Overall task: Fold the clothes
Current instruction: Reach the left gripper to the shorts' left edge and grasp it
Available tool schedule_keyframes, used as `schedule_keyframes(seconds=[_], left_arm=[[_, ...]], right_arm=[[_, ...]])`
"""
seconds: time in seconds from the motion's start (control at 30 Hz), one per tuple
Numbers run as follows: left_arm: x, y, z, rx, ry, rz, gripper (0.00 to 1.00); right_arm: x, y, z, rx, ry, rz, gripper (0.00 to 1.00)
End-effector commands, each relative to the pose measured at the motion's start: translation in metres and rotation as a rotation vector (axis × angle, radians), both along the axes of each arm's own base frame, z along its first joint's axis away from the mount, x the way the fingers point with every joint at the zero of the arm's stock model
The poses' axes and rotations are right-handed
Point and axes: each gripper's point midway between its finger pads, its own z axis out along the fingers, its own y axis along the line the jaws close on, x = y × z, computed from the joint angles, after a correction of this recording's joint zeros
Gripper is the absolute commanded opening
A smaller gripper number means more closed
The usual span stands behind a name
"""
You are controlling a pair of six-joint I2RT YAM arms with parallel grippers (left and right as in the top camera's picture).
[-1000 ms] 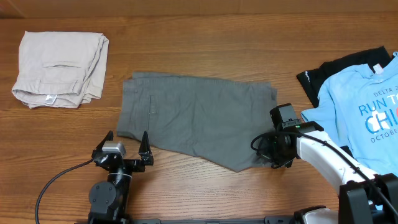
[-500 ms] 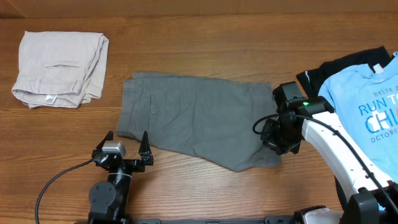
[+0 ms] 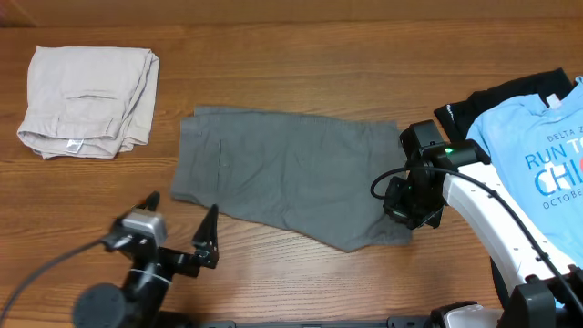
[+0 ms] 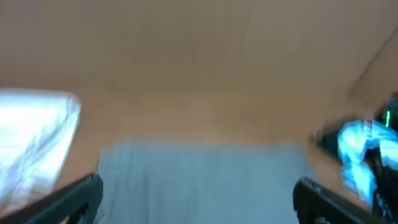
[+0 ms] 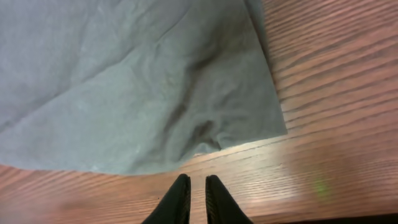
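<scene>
The grey shorts [image 3: 282, 173] lie flat in the middle of the wooden table, waistband to the left. They also show in the right wrist view [image 5: 137, 81] and, blurred, in the left wrist view [image 4: 199, 180]. My left gripper [image 3: 182, 206] is open and empty, just in front of the shorts' near left corner; its fingers frame the blurred left wrist view [image 4: 198, 186]. My right gripper [image 3: 406, 206] is at the shorts' right edge. Its fingers [image 5: 194, 182] are shut, empty, over bare wood just off the hem.
Folded pale beige shorts [image 3: 86, 100] lie at the far left. A light blue printed T-shirt [image 3: 537, 155] on a black garment [image 3: 460, 117] lies at the right edge. The table's near edge is close behind both arms.
My left arm has pulled back to the near left and tilted; its view is motion-blurred. My right gripper rose from the shorts' lower right corner to their right edge, then held still.
</scene>
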Motion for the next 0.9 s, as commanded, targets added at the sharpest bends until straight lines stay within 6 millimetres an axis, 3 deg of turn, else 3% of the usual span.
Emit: schedule_keyframes(seconds=[0.0,0.1,0.2,0.23,0.3,0.33,0.37,0.4,0.47,0.57,0.87], left_arm=[[0.008,0.003,0.006,0.068,0.295,0.018,1.0],[0.016,0.005,0.0,0.131,0.497,0.019,1.0],[0.032,0.004,-0.015,0.164,0.658,0.016,1.0],[0.035,0.003,-0.024,0.17,0.701,0.013,0.85],[0.039,0.004,-0.041,0.186,0.78,0.016,1.0],[0.04,0.004,-0.046,0.189,0.803,0.015,1.0],[0.041,0.004,-0.057,0.197,0.854,0.013,0.83],[0.042,0.004,-0.064,0.201,0.884,0.012,0.43],[0.044,0.003,-0.08,0.206,0.96,0.014,0.05],[0.044,0.003,-0.113,0.204,1.09,0.029,0.04],[0.02,0.007,-0.212,0.193,1.43,0.102,0.04]], right_arm=[[0.006,0.006,0.007,0.034,-0.023,0.001,0.13],[0.003,0.01,0.007,0.061,-0.007,-0.001,0.04],[-0.001,0.01,0.007,0.058,0.01,-0.001,0.04],[-0.002,0.01,0.006,0.057,0.013,-0.001,0.04],[-0.005,0.009,0.004,0.055,0.02,-0.001,0.04],[-0.005,0.009,0.003,0.054,0.022,-0.001,0.04],[-0.007,0.008,-0.001,0.054,0.026,-0.001,0.04],[-0.008,0.008,-0.003,0.053,0.026,-0.002,0.04],[-0.009,0.008,-0.011,0.054,0.023,-0.004,0.04],[-0.011,0.008,-0.021,0.055,0.023,-0.013,0.04],[-0.022,0.005,-0.042,0.049,0.041,-0.039,0.04]])
